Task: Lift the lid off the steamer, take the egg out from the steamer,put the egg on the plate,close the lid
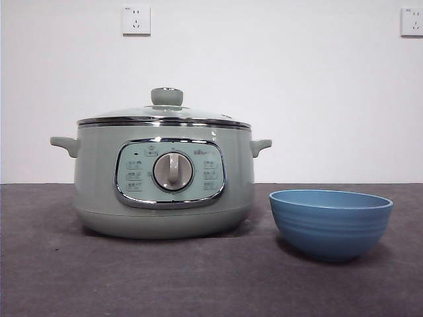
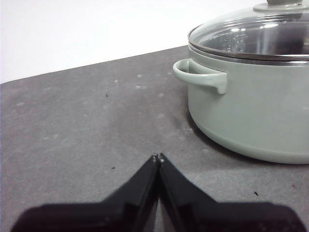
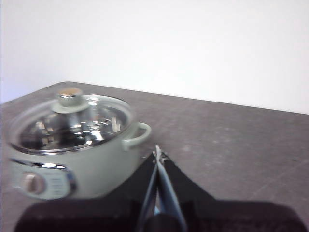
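The pale green steamer (image 1: 165, 178) stands left of centre on the dark table, its dial facing the front camera. The glass lid (image 1: 165, 115) with its green knob sits shut on it. The egg is hidden from view. The blue plate (image 1: 330, 221), a deep ribbed bowl, stands to the steamer's right and looks empty. My left gripper (image 2: 158, 157) is shut and empty, low over the table beside the steamer's side handle (image 2: 200, 75). My right gripper (image 3: 158, 152) is shut and empty, held above the table to the side of the steamer (image 3: 72, 154). Neither arm shows in the front view.
A white wall with two sockets (image 1: 136, 20) runs behind the table. The dark table top (image 1: 198, 277) stretches in front of the steamer and the bowl.
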